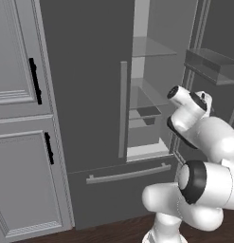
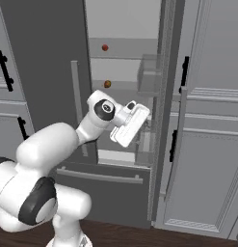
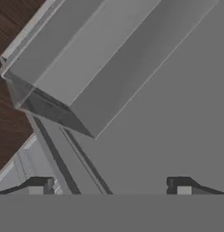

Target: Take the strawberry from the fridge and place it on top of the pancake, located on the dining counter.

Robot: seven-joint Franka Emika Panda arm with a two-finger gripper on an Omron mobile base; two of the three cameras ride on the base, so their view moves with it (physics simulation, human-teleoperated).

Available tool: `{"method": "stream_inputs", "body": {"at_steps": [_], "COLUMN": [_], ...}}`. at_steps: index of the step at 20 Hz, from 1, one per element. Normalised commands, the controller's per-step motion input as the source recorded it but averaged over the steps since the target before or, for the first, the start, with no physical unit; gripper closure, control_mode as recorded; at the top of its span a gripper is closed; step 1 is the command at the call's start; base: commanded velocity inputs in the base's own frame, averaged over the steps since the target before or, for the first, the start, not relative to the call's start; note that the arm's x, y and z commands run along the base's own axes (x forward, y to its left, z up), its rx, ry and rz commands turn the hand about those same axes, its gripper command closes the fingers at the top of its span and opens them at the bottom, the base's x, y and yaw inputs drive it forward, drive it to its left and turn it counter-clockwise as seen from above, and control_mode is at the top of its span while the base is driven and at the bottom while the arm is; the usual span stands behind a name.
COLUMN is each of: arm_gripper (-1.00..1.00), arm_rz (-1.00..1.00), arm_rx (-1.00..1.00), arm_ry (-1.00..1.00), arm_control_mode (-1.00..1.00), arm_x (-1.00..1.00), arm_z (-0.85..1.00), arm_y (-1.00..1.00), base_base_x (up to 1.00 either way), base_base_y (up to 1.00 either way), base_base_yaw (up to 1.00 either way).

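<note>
The fridge (image 1: 85,95) has its left door closed and its right door swung open, baring a pale interior with glass shelves. A small red strawberry (image 2: 105,47) lies on an upper shelf, well above and left of my white hand (image 2: 131,123). My gripper (image 3: 111,188) is open with nothing between its fingertips, and it faces a clear bin (image 3: 86,68) on the open door. In the left base view the hand (image 1: 190,110) hovers at the doorway at mid height. The pancake and the dining counter are out of view.
A small orange-brown item (image 2: 107,84) sits one shelf below the strawberry. Inside lies a dark tray (image 1: 149,112). The open door (image 2: 166,96) and its bins (image 1: 211,64) stand right of the hand. Panelled cabinets (image 1: 19,118) flank the fridge. The bottom drawer (image 1: 128,173) is closed.
</note>
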Motion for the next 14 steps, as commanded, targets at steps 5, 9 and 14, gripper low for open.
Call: {"method": "stream_inputs", "body": {"at_steps": [5,9,14], "arm_gripper": [-1.0,-1.0,-1.0], "arm_rz": [0.02,-0.04,-0.15], "arm_rx": [0.02,0.23,0.65], "arm_ry": [0.0,-0.09,-0.27], "arm_control_mode": [-1.0,-1.0,-1.0], "arm_x": [0.14,0.38,0.23], "arm_z": [0.14,-0.01,-0.18], "arm_y": [1.0,1.0,0.91], "base_base_x": [0.0,0.0,0.0], "base_base_y": [0.0,0.0,0.0], "base_base_yaw": [0.0,0.0,0.0]}}
